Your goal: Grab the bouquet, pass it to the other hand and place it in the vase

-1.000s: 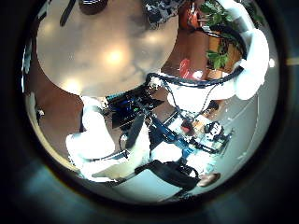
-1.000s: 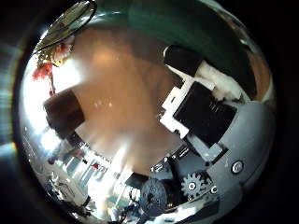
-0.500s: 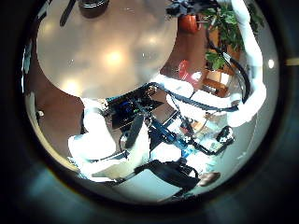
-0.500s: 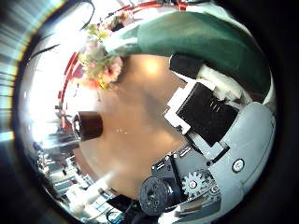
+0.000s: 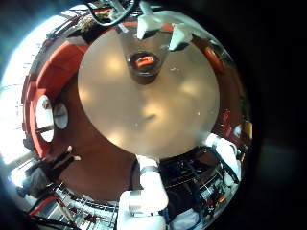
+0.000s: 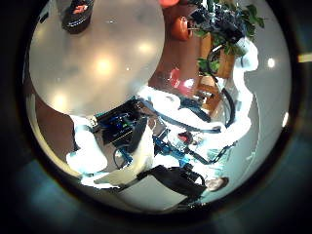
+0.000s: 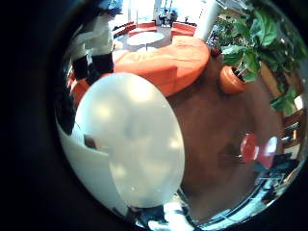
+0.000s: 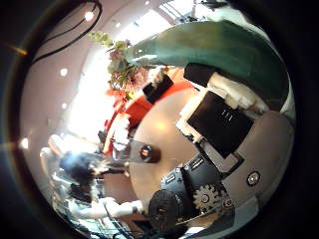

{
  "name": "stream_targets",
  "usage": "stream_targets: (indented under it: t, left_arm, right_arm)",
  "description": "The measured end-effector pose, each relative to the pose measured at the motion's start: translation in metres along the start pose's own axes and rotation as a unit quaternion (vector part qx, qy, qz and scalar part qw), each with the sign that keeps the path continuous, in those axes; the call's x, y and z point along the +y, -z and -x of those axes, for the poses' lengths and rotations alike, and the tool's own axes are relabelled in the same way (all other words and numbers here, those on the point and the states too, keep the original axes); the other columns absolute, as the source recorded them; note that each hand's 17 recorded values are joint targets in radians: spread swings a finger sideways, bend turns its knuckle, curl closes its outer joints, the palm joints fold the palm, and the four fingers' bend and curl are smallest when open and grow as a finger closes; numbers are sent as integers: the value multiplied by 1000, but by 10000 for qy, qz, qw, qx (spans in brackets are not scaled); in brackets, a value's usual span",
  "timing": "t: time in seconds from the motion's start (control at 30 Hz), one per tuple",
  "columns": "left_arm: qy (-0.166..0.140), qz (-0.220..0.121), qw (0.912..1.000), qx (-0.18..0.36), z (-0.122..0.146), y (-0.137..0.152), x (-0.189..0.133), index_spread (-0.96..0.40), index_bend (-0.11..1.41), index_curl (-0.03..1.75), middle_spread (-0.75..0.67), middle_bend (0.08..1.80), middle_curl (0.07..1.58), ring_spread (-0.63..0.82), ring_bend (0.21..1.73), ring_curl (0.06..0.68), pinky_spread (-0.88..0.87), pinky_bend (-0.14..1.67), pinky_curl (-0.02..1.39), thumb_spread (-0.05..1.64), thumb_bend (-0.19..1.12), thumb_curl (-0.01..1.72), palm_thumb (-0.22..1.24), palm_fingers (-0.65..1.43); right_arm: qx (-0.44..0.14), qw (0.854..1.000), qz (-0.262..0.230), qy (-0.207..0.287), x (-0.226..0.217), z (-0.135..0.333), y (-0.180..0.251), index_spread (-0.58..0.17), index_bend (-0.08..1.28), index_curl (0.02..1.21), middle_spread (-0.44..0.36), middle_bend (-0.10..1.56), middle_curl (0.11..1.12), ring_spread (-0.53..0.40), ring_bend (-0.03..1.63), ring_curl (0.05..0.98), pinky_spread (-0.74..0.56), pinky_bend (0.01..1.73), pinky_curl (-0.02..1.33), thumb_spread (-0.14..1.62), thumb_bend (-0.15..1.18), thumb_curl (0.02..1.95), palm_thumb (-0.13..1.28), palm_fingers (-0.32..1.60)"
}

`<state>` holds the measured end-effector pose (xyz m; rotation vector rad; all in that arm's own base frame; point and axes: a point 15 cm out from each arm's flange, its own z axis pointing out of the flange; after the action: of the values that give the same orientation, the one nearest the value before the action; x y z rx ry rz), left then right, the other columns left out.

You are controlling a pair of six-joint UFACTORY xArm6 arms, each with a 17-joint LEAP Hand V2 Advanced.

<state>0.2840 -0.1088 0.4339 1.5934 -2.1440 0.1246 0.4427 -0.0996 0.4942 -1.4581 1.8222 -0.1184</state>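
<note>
In the right thumb side palm view the bouquet's paper wrap (image 8: 204, 45) lies close against my right hand (image 8: 214, 119), with the flowers (image 8: 120, 60) sticking out past it. My right hand's fingers are curled on the wrap. The vase (image 8: 148, 152) stands small on the round table (image 8: 174, 134) far below. In the left little finger side palm view the vase (image 5: 144, 65) stands on the table (image 5: 153, 115), and my left hand's fingers (image 5: 158, 27) reach out straight above it with nothing between them. The vase also shows in the left thumb side palm view (image 6: 78, 15).
A curved sofa (image 7: 164, 63) and a potted plant (image 7: 255, 43) stand on the floor beyond the round table (image 7: 135, 135). A white robot arm (image 6: 239, 102) arcs beside the table. A red chair stands off to one side of the table (image 5: 53, 115).
The bouquet's wrap is still close against the right palm and the right hand has risen, so the table and vase look smaller. The left palm's camera has moved too.
</note>
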Motion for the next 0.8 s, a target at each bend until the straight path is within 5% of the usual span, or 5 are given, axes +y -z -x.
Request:
stream_targets:
  t: [0.13,0.3,0.5,0.8]
  left_arm:
    - [68,-334,9979,559,-3,14,-8,120,172,288,495,195,302,602,528,218,549,268,309,1102,-28,308,316,56]
    - [-175,-772,9870,1396,-30,32,-22,148,169,296,487,193,306,598,536,218,544,260,310,1084,-33,301,264,68]
    - [-342,-1721,9545,2410,-49,69,-53,161,170,304,486,197,315,593,535,216,556,233,305,1055,-33,298,218,79]
    - [-864,-2156,9128,3360,-81,103,-67,172,159,303,476,199,327,585,543,214,555,220,307,989,-31,306,178,86]
  right_arm:
    - [-1186,9922,42,-378,5,17,17,-291,1063,1055,-119,1376,822,-177,1461,700,-166,1378,671,910,37,943,1142,1131]
    - [-2813,9569,425,-578,11,39,23,-283,1066,1052,-116,1383,811,-175,1463,700,-168,1363,696,909,29,979,1141,1130]
    - [-4116,9042,963,-610,21,64,14,-274,1069,1049,-114,1391,798,-173,1467,699,-172,1340,728,910,18,1021,1141,1129]
    - [-5065,8385,1999,196,67,152,6,-266,1073,1044,-112,1401,783,-171,1470,696,-178,1309,777,907,0,1077,1137,1129]
